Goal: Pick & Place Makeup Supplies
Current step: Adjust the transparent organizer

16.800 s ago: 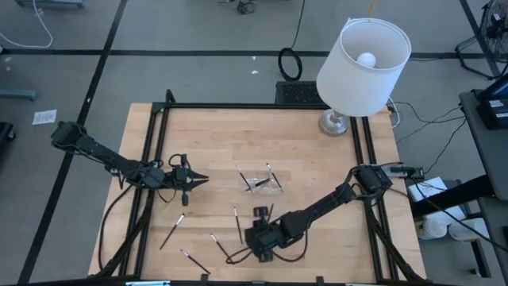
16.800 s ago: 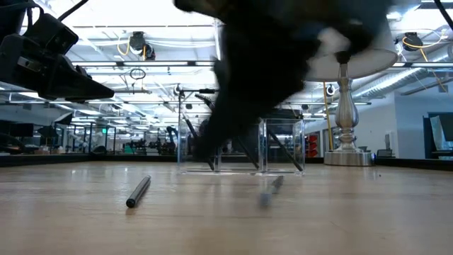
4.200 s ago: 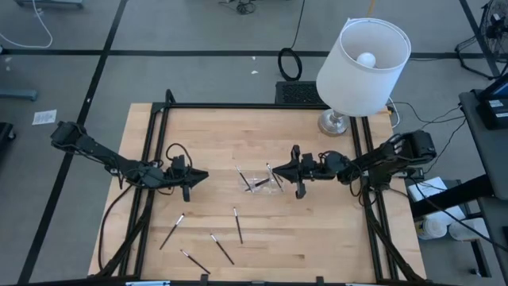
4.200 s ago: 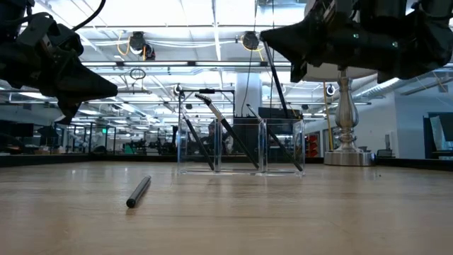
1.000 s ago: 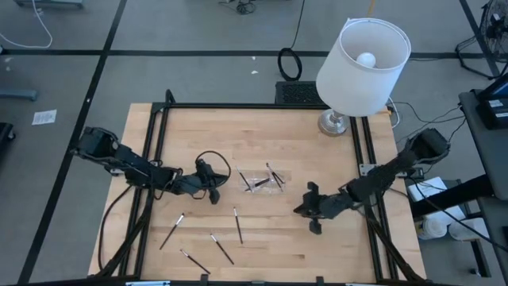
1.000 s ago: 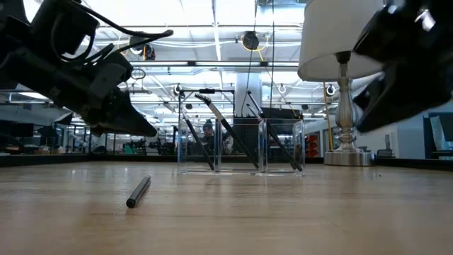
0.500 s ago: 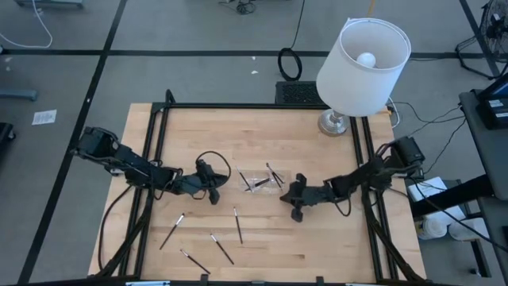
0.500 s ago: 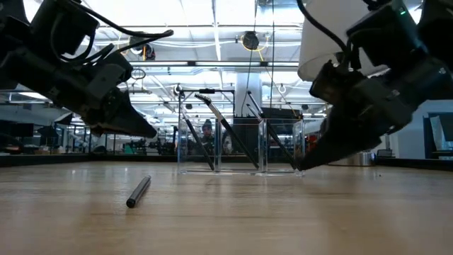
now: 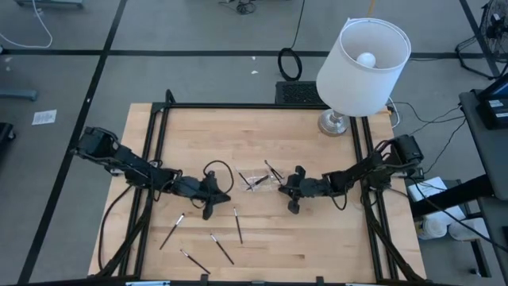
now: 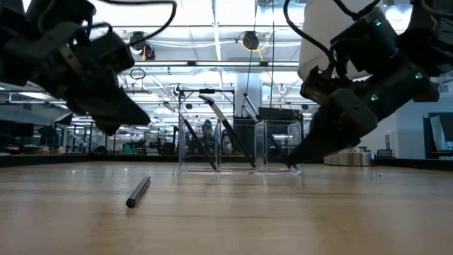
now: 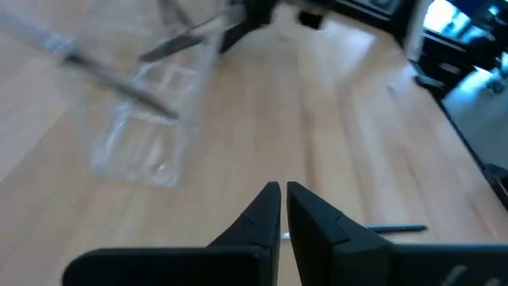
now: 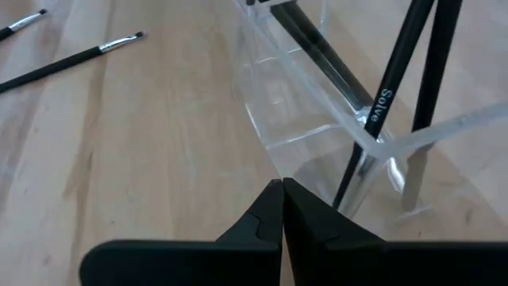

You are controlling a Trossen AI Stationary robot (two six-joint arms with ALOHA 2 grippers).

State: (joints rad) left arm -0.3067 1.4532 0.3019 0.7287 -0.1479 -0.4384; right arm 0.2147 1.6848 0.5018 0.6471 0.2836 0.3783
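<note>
High view puts the empty, nearly closed left gripper [image 9: 223,196] just beside the thin dark makeup stick [image 9: 237,225], which lies lengthwise toward the table's near edge, nearer it than the closed, empty right gripper [image 9: 284,188].

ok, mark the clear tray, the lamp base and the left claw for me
clear tray [image 10: 279,145], low view, on its front wall.
lamp base [image 9: 334,123], high view, on the silvery foot under the shade.
left claw [image 11: 281,193], left wrist view, between the fingertips.

Black makeup sticks [image 12: 399,75] with silvery ends, a clear tray [image 12: 317,119], pale wooden table [image 9: 317,246].
</note>
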